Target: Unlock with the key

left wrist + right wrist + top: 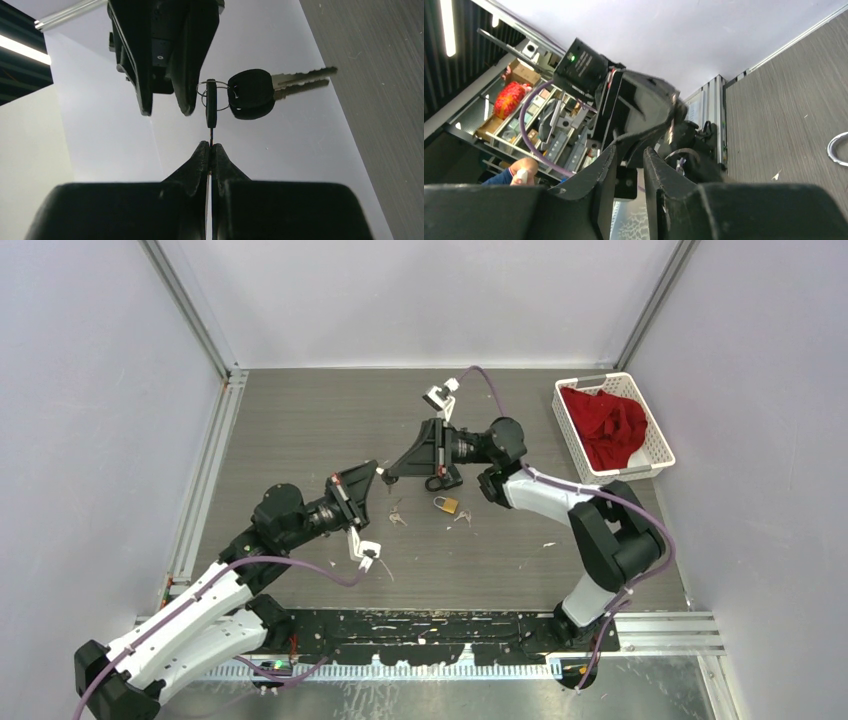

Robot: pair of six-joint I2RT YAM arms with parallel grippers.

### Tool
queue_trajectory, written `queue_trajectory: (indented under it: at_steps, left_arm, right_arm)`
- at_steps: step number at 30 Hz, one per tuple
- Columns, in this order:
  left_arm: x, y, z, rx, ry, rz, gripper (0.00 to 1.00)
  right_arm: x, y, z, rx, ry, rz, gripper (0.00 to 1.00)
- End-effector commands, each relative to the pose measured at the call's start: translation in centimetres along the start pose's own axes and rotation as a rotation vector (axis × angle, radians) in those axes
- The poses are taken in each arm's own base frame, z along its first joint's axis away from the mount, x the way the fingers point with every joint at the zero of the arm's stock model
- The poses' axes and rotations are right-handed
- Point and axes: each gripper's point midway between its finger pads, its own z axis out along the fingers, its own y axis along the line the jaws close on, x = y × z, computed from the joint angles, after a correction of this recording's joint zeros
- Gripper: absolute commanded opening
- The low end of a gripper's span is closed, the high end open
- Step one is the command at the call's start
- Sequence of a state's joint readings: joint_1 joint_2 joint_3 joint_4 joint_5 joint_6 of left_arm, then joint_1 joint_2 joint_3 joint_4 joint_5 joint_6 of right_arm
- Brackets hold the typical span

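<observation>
Above grey table and padlock, pinching the key blade-first in the closed left gripper, seemingly to offer its head to the part-open right gripper.

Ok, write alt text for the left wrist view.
The left gripper is shut on the blade of a key, its black head edge-on above. Two more black-headed keys joined to it stick out rightward, and the right gripper hangs close beside the head, jaws apart.

Robot lab: aluminium-framed white walls, parts shelves
</observation>
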State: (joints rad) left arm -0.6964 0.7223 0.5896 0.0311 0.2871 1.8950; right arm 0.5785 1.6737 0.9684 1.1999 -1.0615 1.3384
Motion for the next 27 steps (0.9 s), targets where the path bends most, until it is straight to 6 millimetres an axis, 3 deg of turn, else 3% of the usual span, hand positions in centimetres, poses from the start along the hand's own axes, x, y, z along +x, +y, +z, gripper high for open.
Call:
queue_trajectory:
  at_steps: [1, 6, 10, 13, 16, 20, 27]
  left_arm:
    - [0.7, 2.0, -0.2, -0.047, 0.02, 0.031, 0.0]
    - [0.7, 2.1, -0.1, -0.049, 0.02, 0.041, 0.0]
    - [0.6, 2.3, -0.2, -0.054, 0.014, 0.042, 0.0]
    - [0.2, 2.4, -0.3, -0.061, -0.002, 0.045, 0.0]
    - [-0.2, 2.6, -0.4, -0.073, -0.026, 0.052, 0.0]
    - [-0.6, 2.8, -0.6, -0.078, -0.045, 0.066, 0.0]
    - [-0.3, 2.8, -0.7, -0.074, -0.028, 0.071, 0.0]
  right_arm:
    - [1.2, 5.1, -0.9, -0.076, 0.032, -0.179, 0.31]
    - [2.0, 4.2, -1.4, 0.03, 0.069, -0.208, 0.3]
    - [0.7, 3.0, -1.8, 0.184, 0.065, -0.277, 0.34]
    - [-1.6, 3.0, -1.4, 0.257, 0.029, -0.343, 0.6]
    - [-2.7, 2.8, -0.3, 0.22, 0.026, -0.326, 0.66]
    - [-1.8, 1.7, 1.3, 0.151, 0.084, -0.265, 0.64]
    - [0.7, 1.8, 1.6, 0.09, 0.113, -0.241, 0.43]
